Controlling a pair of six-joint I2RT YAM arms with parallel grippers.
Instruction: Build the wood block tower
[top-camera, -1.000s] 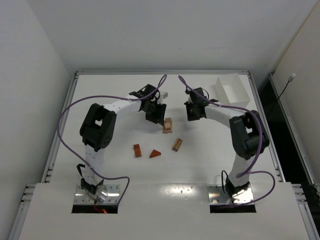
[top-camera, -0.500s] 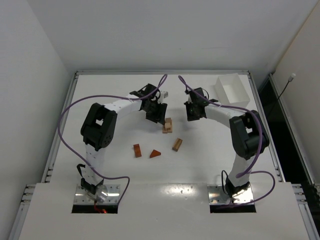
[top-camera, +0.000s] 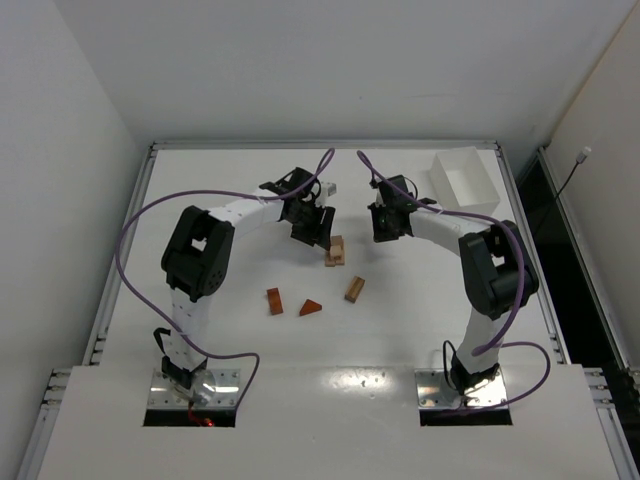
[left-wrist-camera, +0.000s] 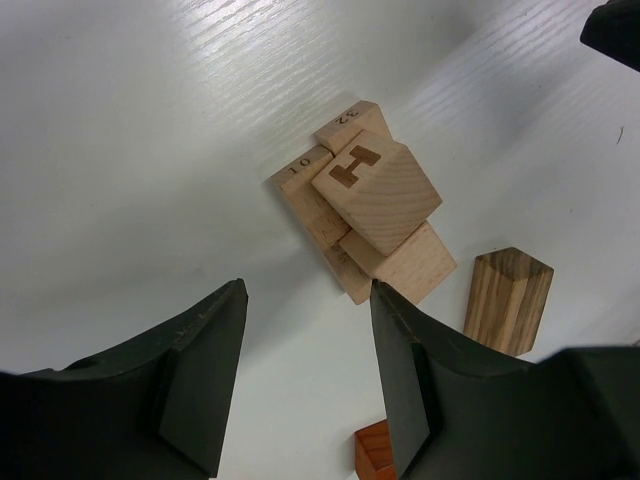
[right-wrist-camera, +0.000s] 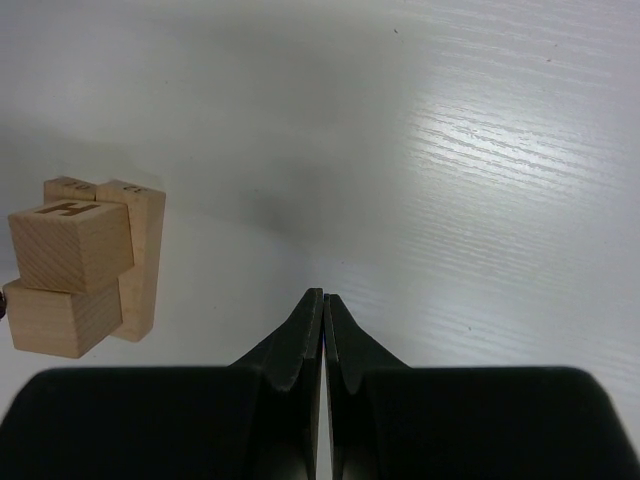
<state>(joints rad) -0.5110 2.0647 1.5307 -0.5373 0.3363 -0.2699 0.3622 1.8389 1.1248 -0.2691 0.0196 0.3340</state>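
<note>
Jaws of the left gripper (left-wrist-camera: 305, 292) stand spread with nothing between them, just short of the tower (left-wrist-camera: 372, 205), a short stack of tan blocks whose top cube, marked H, sits twisted on those below. Jaws of the right gripper (right-wrist-camera: 322, 297) are pressed together, empty, apart from the stack on its left. A tan brick (top-camera: 354, 289) lies near the tower. A reddish-brown brick (top-camera: 274, 301) and a reddish-brown wedge (top-camera: 311, 308) lie nearer the bases. A white box (top-camera: 465, 180) stands at the far right corner of the table (top-camera: 220, 180).
</note>
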